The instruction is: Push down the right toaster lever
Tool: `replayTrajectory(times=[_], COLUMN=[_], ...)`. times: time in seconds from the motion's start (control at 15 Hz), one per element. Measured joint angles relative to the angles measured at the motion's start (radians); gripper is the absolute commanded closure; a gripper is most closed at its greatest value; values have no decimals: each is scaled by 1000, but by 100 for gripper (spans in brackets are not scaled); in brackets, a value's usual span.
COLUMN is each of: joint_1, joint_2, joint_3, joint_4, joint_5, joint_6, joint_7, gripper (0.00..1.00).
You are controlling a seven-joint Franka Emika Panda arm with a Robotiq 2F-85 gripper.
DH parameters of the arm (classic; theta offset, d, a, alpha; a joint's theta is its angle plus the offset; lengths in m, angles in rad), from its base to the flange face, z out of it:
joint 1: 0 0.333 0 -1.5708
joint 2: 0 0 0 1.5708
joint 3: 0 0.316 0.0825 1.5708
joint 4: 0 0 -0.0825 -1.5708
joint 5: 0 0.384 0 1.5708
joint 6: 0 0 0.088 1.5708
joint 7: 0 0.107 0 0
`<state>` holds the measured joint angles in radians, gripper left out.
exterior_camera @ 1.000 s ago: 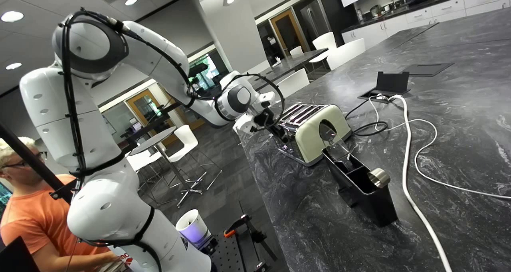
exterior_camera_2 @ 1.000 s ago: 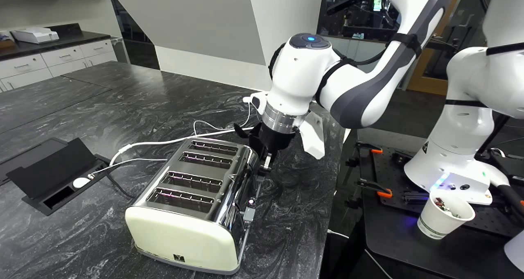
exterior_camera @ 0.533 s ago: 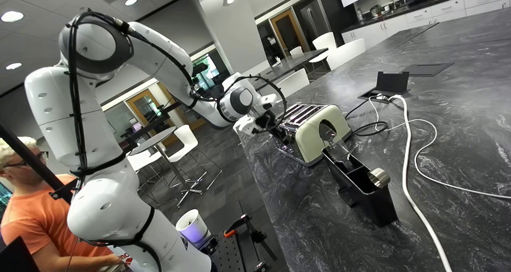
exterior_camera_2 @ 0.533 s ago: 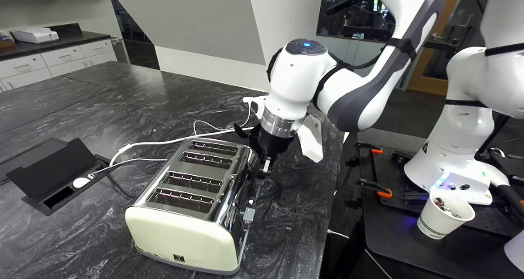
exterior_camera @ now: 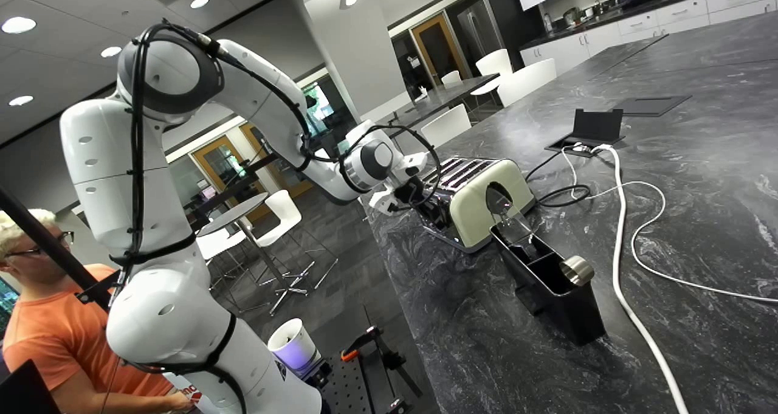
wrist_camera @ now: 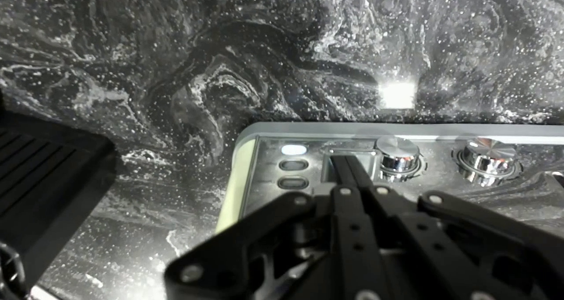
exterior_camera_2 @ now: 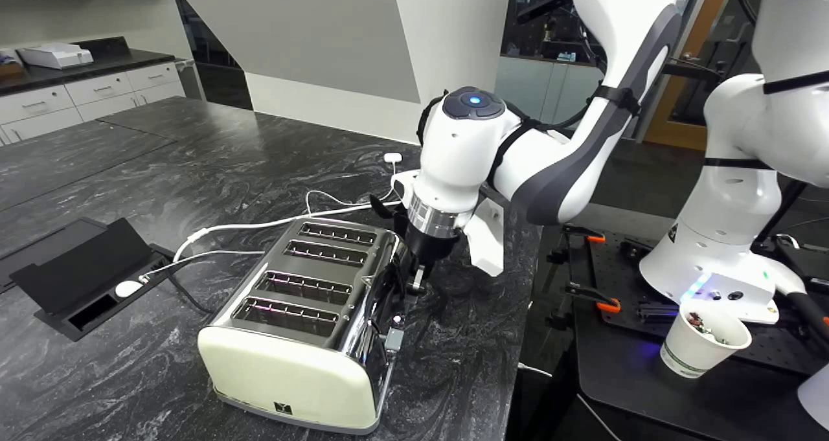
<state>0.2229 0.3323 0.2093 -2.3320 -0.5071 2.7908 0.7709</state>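
Two black fingers [wrist_camera: 343,172] of the gripper [wrist_camera: 345,158] lie flush together in the wrist view, their tips over a framed rectangle [wrist_camera: 367,159] on a silver panel [wrist_camera: 264,194]. Just left of them shows a small light-grey piece [wrist_camera: 324,188]; whether they touch it cannot be told. Farther left, three oval buttons [wrist_camera: 294,164] stand in a row, the far one lit white. Right of the tips sit two silver knobs [wrist_camera: 398,152], side by side.

That panel belongs to the toaster [exterior_camera_2: 304,305], a silver box with four dark slots [exterior_camera_2: 283,316] on top and cream-white ends. In an exterior view it stands upright on a dark marbled counter [exterior_camera_2: 447,376], a cream end facing near, and the gripper is at the far part of its right side. On the near part of that side a grey lever [exterior_camera_2: 393,339] sticks out.

The white arm [exterior_camera_2: 537,156] extends from the right, its base [exterior_camera_2: 712,260] on a black platform [exterior_camera_2: 622,363]; near the base stands a paper cup [exterior_camera_2: 693,350]. To the toaster's left, a black box [exterior_camera_2: 107,305] has its lid [exterior_camera_2: 78,272] raised, and a white cable [exterior_camera_2: 246,226] runs from it past the toaster's far end. In an exterior view, a black divided holder [exterior_camera: 568,317] stands on the near side of the toaster, with a round metal piece [exterior_camera: 580,270] at its rim. At the left is a person [exterior_camera: 61,317] in orange.
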Motion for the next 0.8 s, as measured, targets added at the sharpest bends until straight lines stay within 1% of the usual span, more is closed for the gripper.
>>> replayTrajectory(times=[0.47,0.8], joint_1=[28,52], joint_2=[11,-21], joint_3=[-25,-48], joint_4=[6,-4], joint_5=[-13,-63], joint_6=[0,7], joint_7=[30,107], gripper=[100,100])
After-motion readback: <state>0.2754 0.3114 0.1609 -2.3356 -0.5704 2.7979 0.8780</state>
